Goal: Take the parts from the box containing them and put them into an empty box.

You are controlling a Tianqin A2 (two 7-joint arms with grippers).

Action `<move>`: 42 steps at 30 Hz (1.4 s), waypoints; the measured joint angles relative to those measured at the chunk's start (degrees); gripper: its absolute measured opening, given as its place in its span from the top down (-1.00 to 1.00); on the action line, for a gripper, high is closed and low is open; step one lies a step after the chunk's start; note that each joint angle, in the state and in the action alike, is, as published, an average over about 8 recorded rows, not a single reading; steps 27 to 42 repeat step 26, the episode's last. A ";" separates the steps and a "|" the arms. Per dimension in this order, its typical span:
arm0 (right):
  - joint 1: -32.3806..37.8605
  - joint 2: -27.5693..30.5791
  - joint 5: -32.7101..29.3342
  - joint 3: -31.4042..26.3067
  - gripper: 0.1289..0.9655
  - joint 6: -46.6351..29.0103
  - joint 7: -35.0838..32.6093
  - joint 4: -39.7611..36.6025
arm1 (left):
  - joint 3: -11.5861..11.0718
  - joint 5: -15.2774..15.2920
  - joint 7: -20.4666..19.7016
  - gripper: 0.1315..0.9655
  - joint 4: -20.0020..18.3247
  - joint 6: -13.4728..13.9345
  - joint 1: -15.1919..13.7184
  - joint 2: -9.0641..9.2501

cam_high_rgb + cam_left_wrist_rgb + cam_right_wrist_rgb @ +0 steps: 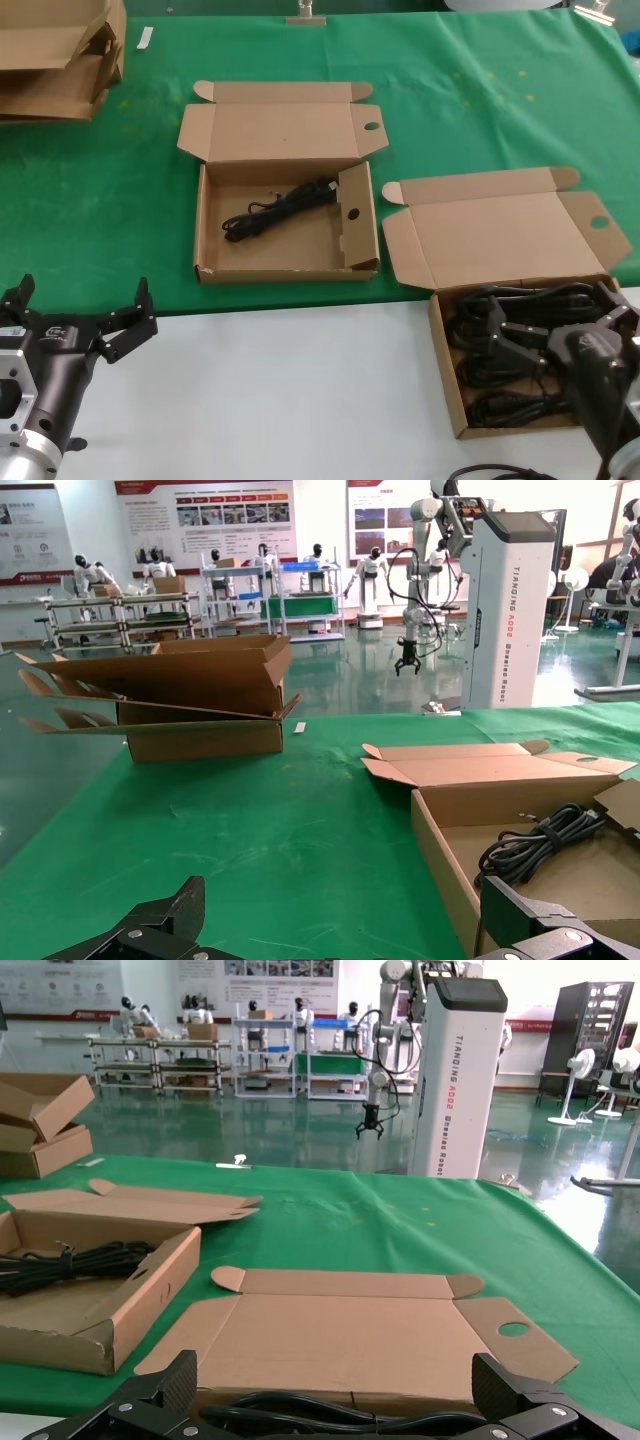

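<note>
On the white table (480,90), the spread right gripper (560,330) hovers over the parts (500,375); next, descend and pinch one.

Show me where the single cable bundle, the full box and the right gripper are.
cable bundle (278,210), head view, middle of the coil.
full box (446,368), head view, its left wall.
right gripper (558,330), head view, between its fingertips, over the cables.

Holed inner flap (352,215) blocks empty box (210,220) right side; top + table front (300,380) free.
</note>
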 joint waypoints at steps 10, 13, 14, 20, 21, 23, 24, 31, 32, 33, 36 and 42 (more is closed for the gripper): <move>0.00 0.00 0.00 0.00 -1.00 0.00 0.00 0.00 | 0.00 0.00 0.00 -1.00 0.00 0.00 0.00 0.00; 0.00 0.00 0.00 0.00 -1.00 0.00 0.00 0.00 | 0.00 0.00 0.00 -1.00 0.00 0.00 0.00 0.00; 0.00 0.00 0.00 0.00 -1.00 0.00 0.00 0.00 | 0.00 0.00 0.00 -1.00 0.00 0.00 0.00 0.00; 0.00 0.00 0.00 0.00 -1.00 0.00 0.00 0.00 | 0.00 0.00 0.00 -1.00 0.00 0.00 0.00 0.00; 0.00 0.00 0.00 0.00 -1.00 0.00 0.00 0.00 | 0.00 0.00 0.00 -1.00 0.00 0.00 0.00 0.00; 0.00 0.00 0.00 0.00 -1.00 0.00 0.00 0.00 | 0.00 0.00 0.00 -1.00 0.00 0.00 0.00 0.00; 0.00 0.00 0.00 0.00 -1.00 0.00 0.00 0.00 | 0.00 0.00 0.00 -1.00 0.00 0.00 0.00 0.00; 0.00 0.00 0.00 0.00 -1.00 0.00 0.00 0.00 | 0.00 0.00 0.00 -1.00 0.00 0.00 0.00 0.00; 0.00 0.00 0.00 0.00 -1.00 0.00 0.00 0.00 | 0.00 0.00 0.00 -1.00 0.00 0.00 0.00 0.00; 0.00 0.00 0.00 0.00 -1.00 0.00 0.00 0.00 | 0.00 0.00 0.00 -1.00 0.00 0.00 0.00 0.00; 0.00 0.00 0.00 0.00 -1.00 0.00 0.00 0.00 | 0.00 0.00 0.00 -1.00 0.00 0.00 0.00 0.00; 0.00 0.00 0.00 0.00 -1.00 0.00 0.00 0.00 | 0.00 0.00 0.00 -1.00 0.00 0.00 0.00 0.00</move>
